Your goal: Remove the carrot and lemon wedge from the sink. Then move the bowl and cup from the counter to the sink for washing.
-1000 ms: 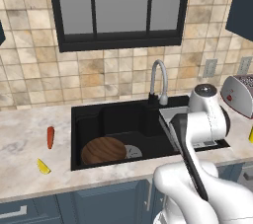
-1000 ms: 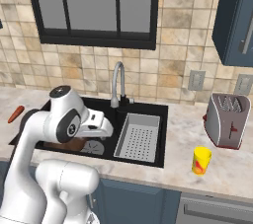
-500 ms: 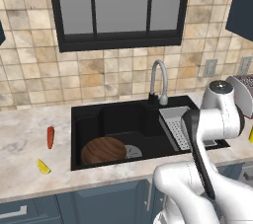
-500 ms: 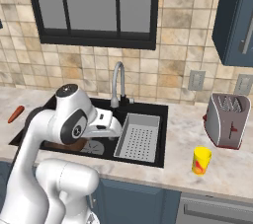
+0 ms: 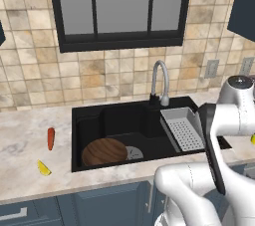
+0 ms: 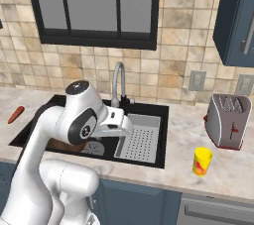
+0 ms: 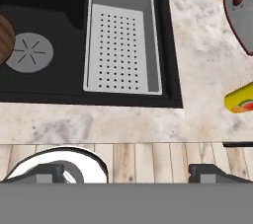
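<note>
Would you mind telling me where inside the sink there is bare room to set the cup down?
The sink floor is bare at the back, from its left wall to the faucet. Its front is crowded: the bowl lies front left against the drain, and the perforated tray fills the right end. The cup stands on the counter by the toaster.

Wood-grained bowl (image 5: 103, 151) in a matt black sink (image 5: 89, 120); marbled stone counter (image 5: 22, 140); shiny metal faucet (image 5: 160, 81).

carrot (image 5: 50, 138): 1 | lemon wedge (image 5: 44, 168): 1 | bowl (image 5: 103, 151): 1 | cup (image 6: 202, 161): 1 | toaster (image 6: 228, 121): 1
</note>
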Robot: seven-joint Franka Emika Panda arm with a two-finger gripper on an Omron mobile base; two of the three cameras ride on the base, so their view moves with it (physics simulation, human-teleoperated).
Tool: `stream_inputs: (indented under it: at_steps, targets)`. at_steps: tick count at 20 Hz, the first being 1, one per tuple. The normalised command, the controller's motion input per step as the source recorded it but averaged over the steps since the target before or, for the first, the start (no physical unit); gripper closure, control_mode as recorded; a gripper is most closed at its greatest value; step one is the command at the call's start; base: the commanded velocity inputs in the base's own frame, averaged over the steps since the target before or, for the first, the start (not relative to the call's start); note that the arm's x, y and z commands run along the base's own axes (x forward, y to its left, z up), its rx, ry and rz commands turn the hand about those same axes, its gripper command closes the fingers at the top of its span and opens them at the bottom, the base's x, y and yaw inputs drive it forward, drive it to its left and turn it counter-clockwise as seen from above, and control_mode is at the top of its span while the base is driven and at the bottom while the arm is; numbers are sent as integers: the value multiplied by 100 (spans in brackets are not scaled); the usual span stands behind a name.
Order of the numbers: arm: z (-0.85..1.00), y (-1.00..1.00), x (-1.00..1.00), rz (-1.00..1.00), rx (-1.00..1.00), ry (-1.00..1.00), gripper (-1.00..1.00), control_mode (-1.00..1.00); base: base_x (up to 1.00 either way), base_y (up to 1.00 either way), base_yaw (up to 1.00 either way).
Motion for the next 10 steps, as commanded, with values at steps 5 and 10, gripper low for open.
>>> stream_inputs:
  at_steps: [5,10]
  targets:
    - [16,-38,-8,0,1,2,-100,-100,0,0,0]
    - [13,-36,-9,4,3,1,-100,-100,0,0,0]
